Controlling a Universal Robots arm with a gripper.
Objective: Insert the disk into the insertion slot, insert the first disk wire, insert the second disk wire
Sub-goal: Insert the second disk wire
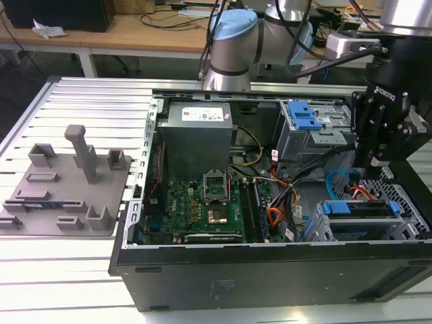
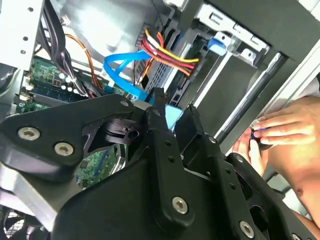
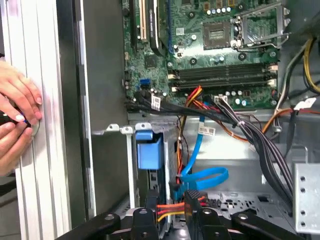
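1. Hand (image 1: 375,162) hangs low over the drive corner of the open case (image 1: 270,277), at the exterior view's right. In both wrist views its fingers (image 2: 159,100) stand apart with a narrow gap. We see nothing clamped between them.
2. Red wire (image 3: 170,207) crosses that gap in the first wrist view. In the second wrist view it runs down to the rear of the disk (image 3: 149,152), just beyond the fingertips.
3. Blue cable (image 3: 207,176) loops just beside the hand. Its dark plug end lies next to the red wire at the disk's rear.
4. Disk sits inside the slot (image 1: 405,231), its blue caddy flush with the cage front. We judge step one done.
5. Both wires reach the disk, but the fingers hide whether either plug is fully seated. Our judgement: the work is at the wiring stage, with one wire possibly in and the other unconfirmed.
6. Further out, the motherboard (image 1: 196,202) fills the case floor.
7. A person's hands (image 2: 272,132) rest on the tabletop (image 1: 67,270) rail outside the case wall, apart from the hand.
8. A grey fixture (image 1: 67,182) lies well apart on the tabletop, at the exterior view's left.
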